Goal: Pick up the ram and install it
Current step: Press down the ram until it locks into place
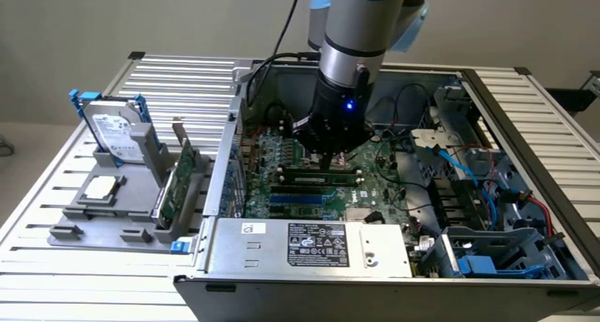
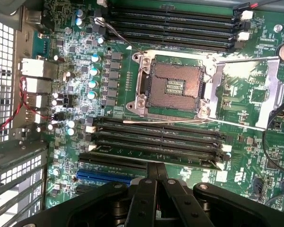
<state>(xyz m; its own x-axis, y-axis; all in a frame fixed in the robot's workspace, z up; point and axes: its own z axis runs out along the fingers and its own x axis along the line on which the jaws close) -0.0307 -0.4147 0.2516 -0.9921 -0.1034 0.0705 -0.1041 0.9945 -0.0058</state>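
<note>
1. Green and thin, the ram [image 1: 319, 175] stands on edge on the motherboard [image 1: 380, 188] inside the open computer case [image 1: 525, 195]. You will find it in the bank of black memory slots [image 2: 156, 139] on the side of the CPU socket [image 2: 173, 87] that faces the power supply [image 1: 310, 245].
2. You have the gripper [image 1: 328, 160] down inside the case with its fingers pressed together and nothing between them. The tips sit directly over the stick, at or just above its top edge. Whether they actually touch it you cannot settle from either view.
3. Look at the relation that matters: the ram lies straight below the gripper, not off to a side. Its long axis runs along the slot, parallel to the neighbouring slots and to the long front face of the power supply. In the exterior view that runs from left to right.
4. Judge the seating cautiously. The stick looks level in its slot, but the end latches are too small to read, so you cannot say it is fully clicked home.
5. Note the grey holder [image 1: 112, 216] at the surface's edge on the exterior view's left. It carries the silver hard drive [image 1: 117, 132] and the taller green expansion card [image 1: 183, 178], both well apart from the gripper.
6. Your single arm [image 1: 361, 27] comes down from above the case's far wall, near vertical over the slots.
</note>
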